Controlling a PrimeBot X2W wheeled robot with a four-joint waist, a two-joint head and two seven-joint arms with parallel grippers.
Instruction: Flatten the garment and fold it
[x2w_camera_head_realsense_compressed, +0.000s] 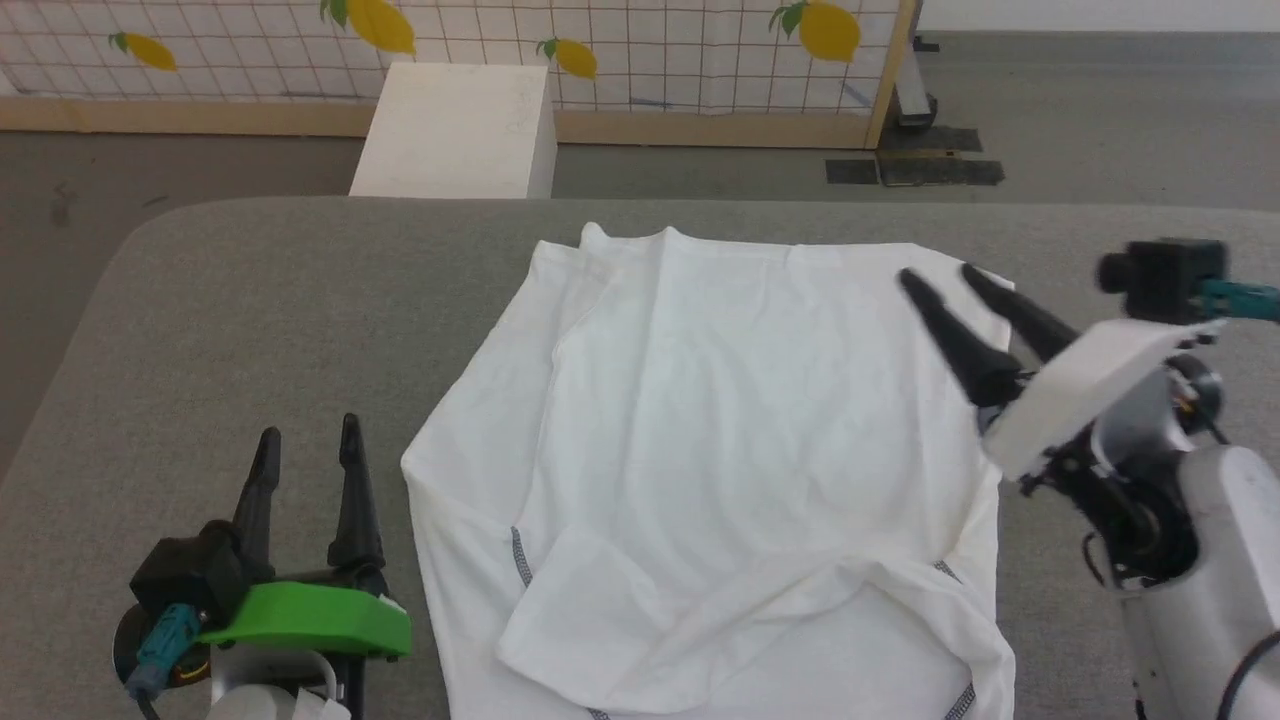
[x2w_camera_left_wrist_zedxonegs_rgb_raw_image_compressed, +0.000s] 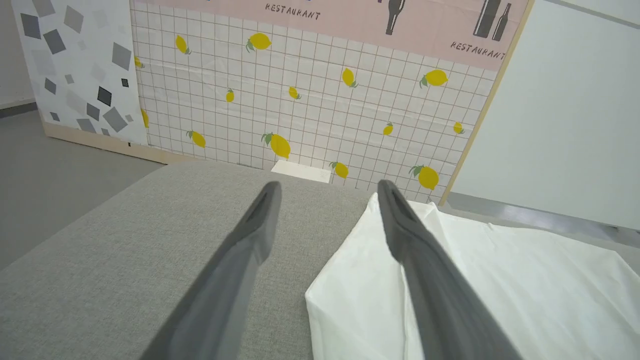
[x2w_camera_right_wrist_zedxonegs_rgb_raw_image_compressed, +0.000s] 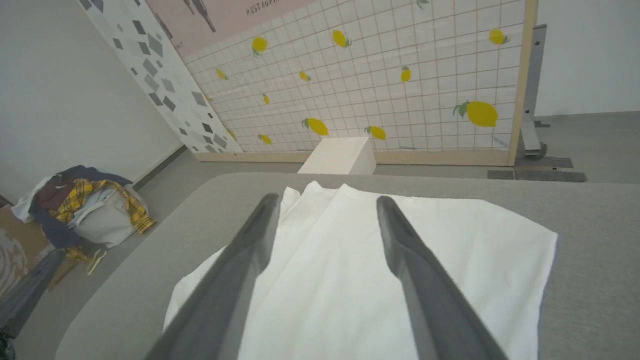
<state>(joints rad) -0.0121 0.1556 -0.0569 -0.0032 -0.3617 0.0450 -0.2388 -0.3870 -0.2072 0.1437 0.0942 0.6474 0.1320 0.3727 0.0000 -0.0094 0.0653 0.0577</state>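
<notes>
The white garment (x2w_camera_head_realsense_compressed: 720, 460) lies spread on the grey table (x2w_camera_head_realsense_compressed: 250, 320), its near part folded over with zigzag stitching showing along the seams. My right gripper (x2w_camera_head_realsense_compressed: 940, 275) hangs open over the garment's far right corner with nothing between its fingers. From the right wrist, the garment (x2w_camera_right_wrist_zedxonegs_rgb_raw_image_compressed: 350, 280) spreads below the parted fingers (x2w_camera_right_wrist_zedxonegs_rgb_raw_image_compressed: 400, 250). My left gripper (x2w_camera_head_realsense_compressed: 305, 435) stands open at the lower left, beside the garment's left edge and apart from it. In the left wrist view the garment (x2w_camera_left_wrist_zedxonegs_rgb_raw_image_compressed: 500, 290) lies right of the gripper (x2w_camera_left_wrist_zedxonegs_rgb_raw_image_compressed: 327, 187).
A white box (x2w_camera_head_realsense_compressed: 460, 130) stands on the floor behind the table, in front of a lemon-patterned partition (x2w_camera_head_realsense_compressed: 650, 50). A heap of clothes (x2w_camera_right_wrist_zedxonegs_rgb_raw_image_compressed: 80, 205) sits on the floor off the table's left side. Bare grey tabletop stretches to the garment's left.
</notes>
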